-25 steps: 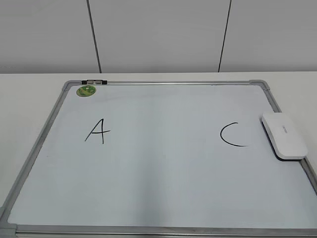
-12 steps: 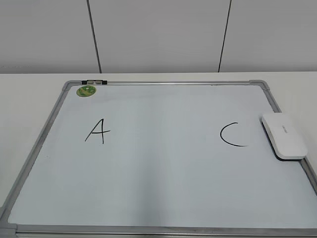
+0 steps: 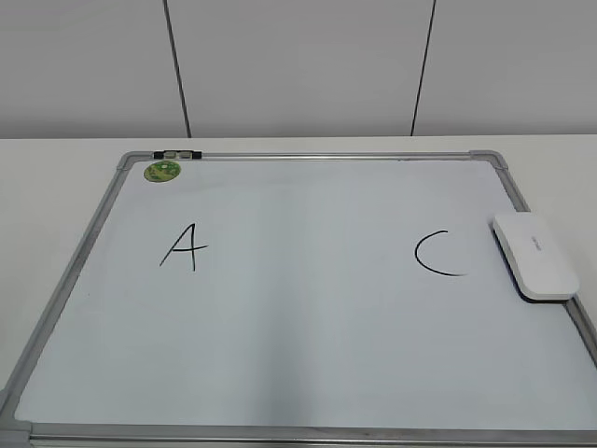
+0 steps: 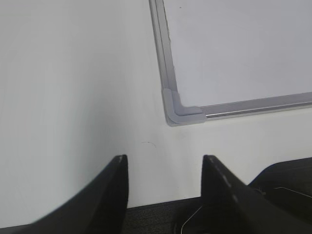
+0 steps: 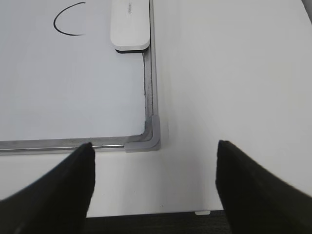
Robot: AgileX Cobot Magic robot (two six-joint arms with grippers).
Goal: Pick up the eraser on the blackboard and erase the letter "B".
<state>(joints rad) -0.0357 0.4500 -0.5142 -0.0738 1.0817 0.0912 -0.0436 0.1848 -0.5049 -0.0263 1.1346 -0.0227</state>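
Observation:
The blackboard (image 3: pixel 308 373) is a white board with a silver-grey frame lying flat on the table. It bears a black "A" (image 3: pixel 185 246) on the left and a black "C" (image 3: pixel 438 254) on the right. No letter "B" shows between them. The eraser (image 3: pixel 534 254), a flat white oblong block, lies on the board's right edge beside the "C"; it also shows in the right wrist view (image 5: pixel 130 24). My left gripper (image 4: pixel 165 161) is open above the table near the board's front left corner (image 4: pixel 176 109). My right gripper (image 5: pixel 153 146) is open near the front right corner (image 5: pixel 148 139).
A small round green magnet (image 3: pixel 162 171) sits at the board's back left corner, beside a black and silver clip (image 3: pixel 177 152) on the frame. The white table (image 3: pixel 47 187) surrounds the board. A grey panelled wall stands behind.

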